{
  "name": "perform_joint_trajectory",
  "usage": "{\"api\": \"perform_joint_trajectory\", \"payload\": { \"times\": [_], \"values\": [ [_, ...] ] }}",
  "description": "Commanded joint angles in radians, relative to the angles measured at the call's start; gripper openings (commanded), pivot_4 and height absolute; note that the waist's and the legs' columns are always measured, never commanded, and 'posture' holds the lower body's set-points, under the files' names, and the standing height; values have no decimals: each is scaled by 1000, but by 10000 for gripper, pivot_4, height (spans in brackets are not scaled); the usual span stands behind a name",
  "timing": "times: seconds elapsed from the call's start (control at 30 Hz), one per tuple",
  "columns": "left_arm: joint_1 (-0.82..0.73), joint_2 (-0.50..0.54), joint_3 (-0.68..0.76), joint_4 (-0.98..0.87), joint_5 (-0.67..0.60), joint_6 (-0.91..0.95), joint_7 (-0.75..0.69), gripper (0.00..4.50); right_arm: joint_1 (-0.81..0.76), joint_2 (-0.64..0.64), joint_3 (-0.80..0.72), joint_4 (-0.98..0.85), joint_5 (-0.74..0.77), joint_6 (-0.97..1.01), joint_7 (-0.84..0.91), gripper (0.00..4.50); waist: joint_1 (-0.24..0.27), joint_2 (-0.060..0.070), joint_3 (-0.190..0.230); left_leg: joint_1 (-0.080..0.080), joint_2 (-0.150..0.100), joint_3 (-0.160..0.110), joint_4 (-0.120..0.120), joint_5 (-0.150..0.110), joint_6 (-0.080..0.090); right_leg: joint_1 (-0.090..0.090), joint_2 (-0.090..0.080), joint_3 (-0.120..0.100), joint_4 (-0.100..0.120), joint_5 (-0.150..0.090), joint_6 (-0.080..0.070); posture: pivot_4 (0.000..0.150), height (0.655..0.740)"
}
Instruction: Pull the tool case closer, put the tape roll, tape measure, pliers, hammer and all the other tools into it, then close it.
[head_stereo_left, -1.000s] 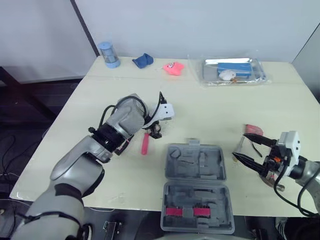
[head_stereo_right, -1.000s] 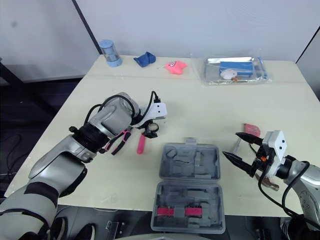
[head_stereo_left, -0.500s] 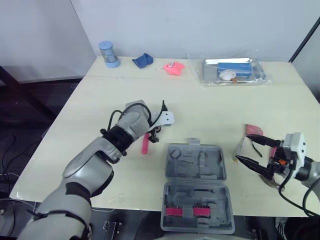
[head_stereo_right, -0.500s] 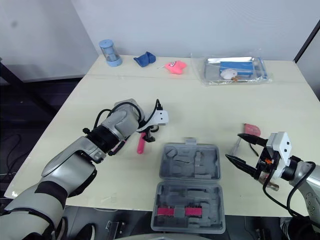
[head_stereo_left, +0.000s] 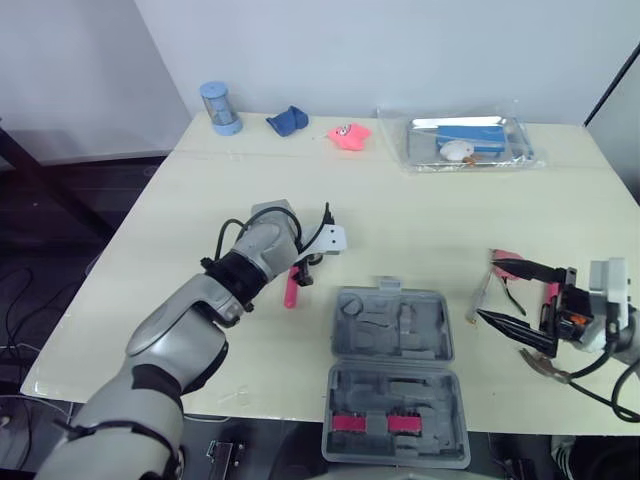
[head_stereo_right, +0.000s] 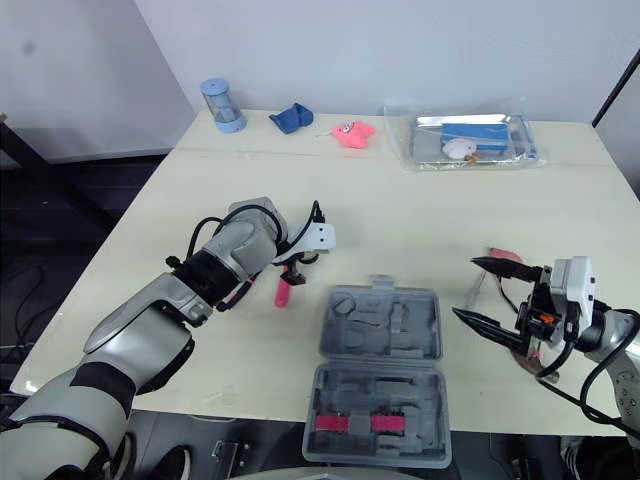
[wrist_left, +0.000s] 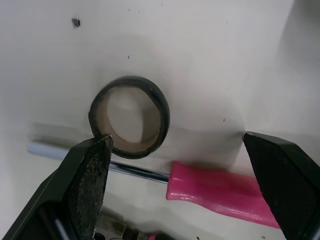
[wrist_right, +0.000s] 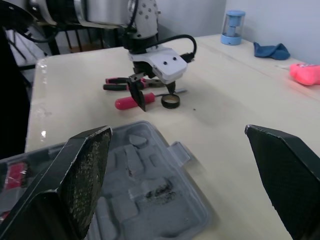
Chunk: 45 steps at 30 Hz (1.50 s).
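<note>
Far edge of the table (head_stereo_left: 420, 230) I'm watching, 1 blue jar (head_stereo_left: 218, 108) at the left corner, 1 blue cloth (head_stereo_left: 287, 121) near it, 1 pink toy (head_stereo_left: 349, 136), 1 clear bag (head_stereo_left: 520, 152) holding a metal tray (head_stereo_left: 425, 126)

The left arm (head_stereo_left: 190, 330), from lower left toward centre, has smooth silver-grey shells and a black wrist band (head_stereo_left: 225, 277). Black cables (head_stereo_left: 228, 232) loop to a white camera block (head_stereo_left: 333, 238) above the left claw (head_stereo_left: 303, 272). At lower right, the right claw (head_stereo_left: 487, 288) has long tapered black fingers (head_stereo_left: 520, 268), a white housing (head_stereo_left: 608, 285) and orange trim.
</note>
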Motion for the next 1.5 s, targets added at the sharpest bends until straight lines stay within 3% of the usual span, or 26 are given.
{"api": "perform_joint_trajectory", "payload": {
  "times": [0.03, 0.47, 0.6, 0.8, 1.17, 1.5],
  "values": [
    [-20, -8, 6, 6, 24, -11, -6, 44170, -6, -12, -28, -12, 16, -8, 7, 45000, 0, 0, 0, 0, 0, 0, 0, 0, 0, 0, 0, 0, 0, 0, 0, 1500, 7400],
    [-22, -21, 7, -14, 51, -42, -40, 44170, -1, -7, -22, -32, 15, 0, -21, 45000, 1, 0, 0, 0, 0, 0, 0, 0, 0, 0, 0, 0, 0, 0, 0, 1500, 7400],
    [-22, -19, -3, 12, 71, -70, -49, 32548, 1, -7, -22, -32, 14, -4, -24, 45000, 1, 0, 0, 0, 0, 0, 0, 0, 0, 0, 0, 0, 0, 0, 0, 1500, 7400],
    [-30, -22, -4, 28, 103, -108, -49, 1570, 13, 4, -19, -28, 7, -19, -23, 45000, 1, 0, 0, 0, 0, 0, 0, 0, 0, 0, 0, 0, 0, 0, 0, 1500, 7400],
    [-44, 10, 18, -52, 115, -131, -135, 611, 28, 6, -22, -11, 1, -38, -6, 45000, 0, 0, 0, 0, 0, 0, 1, 0, 0, 0, 0, 0, 1, 0, 0, 1500, 7400],
    [14, 99, 16, -280, 110, -83, -274, 611, 37, 6, -24, -3, 1, -45, 4, 45000, -2, 0, 0, 0, 0, 0, 1, 0, 0, 0, 0, 0, 1, 0, 0, 1500, 7400]
  ]
}}
